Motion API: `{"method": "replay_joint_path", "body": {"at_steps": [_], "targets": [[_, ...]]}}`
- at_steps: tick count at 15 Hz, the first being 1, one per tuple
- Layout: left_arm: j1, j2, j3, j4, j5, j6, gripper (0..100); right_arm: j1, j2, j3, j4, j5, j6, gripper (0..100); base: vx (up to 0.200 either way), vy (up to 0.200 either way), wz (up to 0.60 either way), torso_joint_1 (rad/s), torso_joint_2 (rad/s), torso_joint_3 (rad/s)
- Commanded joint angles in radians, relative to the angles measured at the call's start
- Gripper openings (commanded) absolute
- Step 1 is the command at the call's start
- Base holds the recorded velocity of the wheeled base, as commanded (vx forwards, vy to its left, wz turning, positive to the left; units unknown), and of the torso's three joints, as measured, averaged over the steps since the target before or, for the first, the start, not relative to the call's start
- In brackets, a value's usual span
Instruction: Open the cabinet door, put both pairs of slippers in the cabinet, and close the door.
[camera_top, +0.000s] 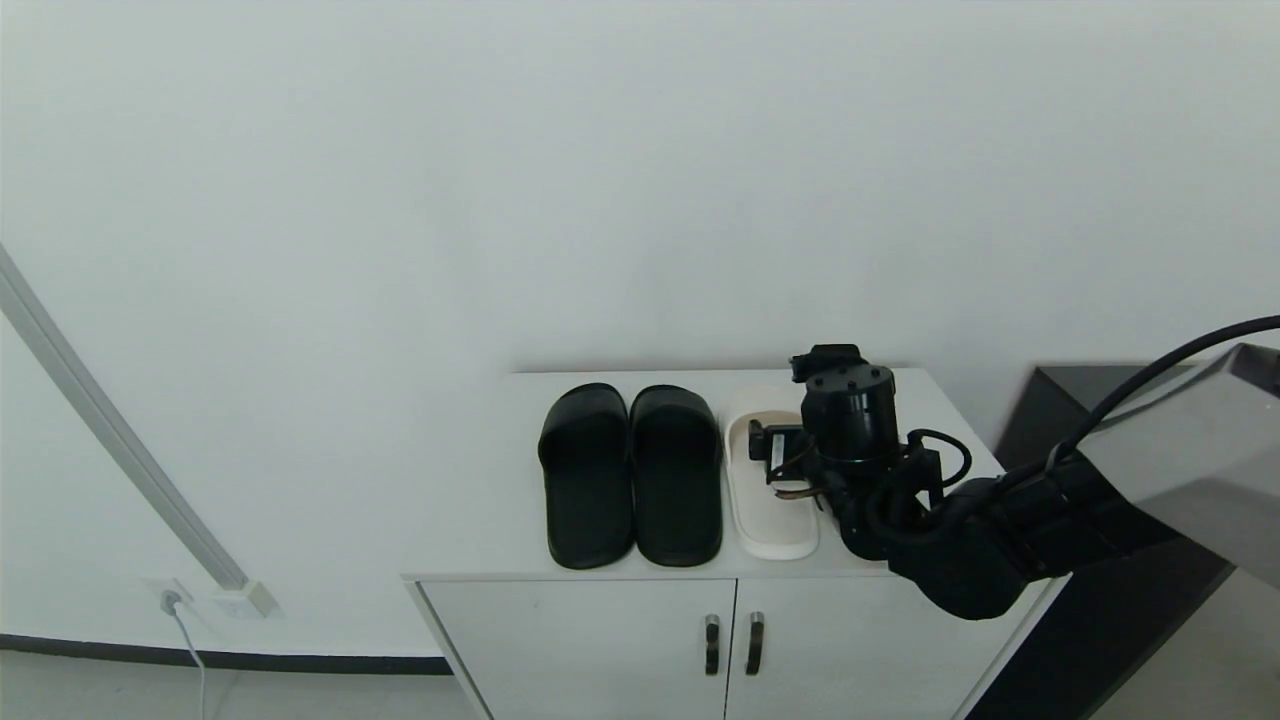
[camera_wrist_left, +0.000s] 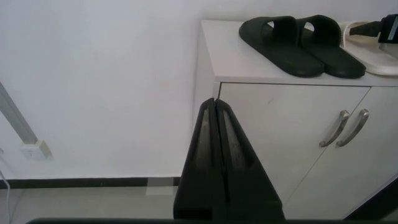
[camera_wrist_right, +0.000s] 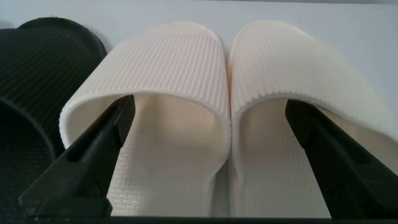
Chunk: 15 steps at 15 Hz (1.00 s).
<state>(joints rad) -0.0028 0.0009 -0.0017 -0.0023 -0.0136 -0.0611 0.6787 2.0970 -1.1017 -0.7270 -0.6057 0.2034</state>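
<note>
While the cabinet (camera_top: 480, 545) sat shut, right gripper (camera_wrist_right: 208, 109) was spread, one finger (camera_wrist_right: 93, 162) inside each white slipper (camera_wrist_right: 168, 62); left gripper (camera_wrist_left: 216, 107) was pressed together

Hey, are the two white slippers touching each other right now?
Touching. The right wrist view shows the white slippers side by side, their straps pressed together along the inner edges with no gap.

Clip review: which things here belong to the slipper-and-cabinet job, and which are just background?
Job: black slippers and cream slippers on the cabinet; its doors, shut; door handles; right gripper, open at the cream pair; left gripper, shut.
Background: wall socket with cable; wall conduit; dark furniture beside the cabinet.
</note>
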Motion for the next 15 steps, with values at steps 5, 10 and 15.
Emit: {"method": "replay_joint_path", "body": {"at_steps": [5, 10, 15], "targets": [[0.0, 0.001, 0.0, -0.001, 0.0, 0.0, 0, -0.033, 0.029, -0.012, -0.035, 0.029, -0.027, 100, 0.0, 0.0, 0.0, 0.0, 0.0, 0.0], [0.0, 0.001, 0.0, -0.001, 0.0, 0.0, 0, -0.038, 0.041, -0.02, -0.043, 0.057, -0.027, 0, 0.0, 0.0, 0.0, 0.0, 0.0, 0.0], [0.001, 0.001, 0.0, -0.001, 0.0, 0.0, 0, -0.041, 0.034, -0.015, -0.045, 0.047, -0.03, 0, 0.0, 0.0, 0.0, 0.0, 0.0, 0.0]]}}
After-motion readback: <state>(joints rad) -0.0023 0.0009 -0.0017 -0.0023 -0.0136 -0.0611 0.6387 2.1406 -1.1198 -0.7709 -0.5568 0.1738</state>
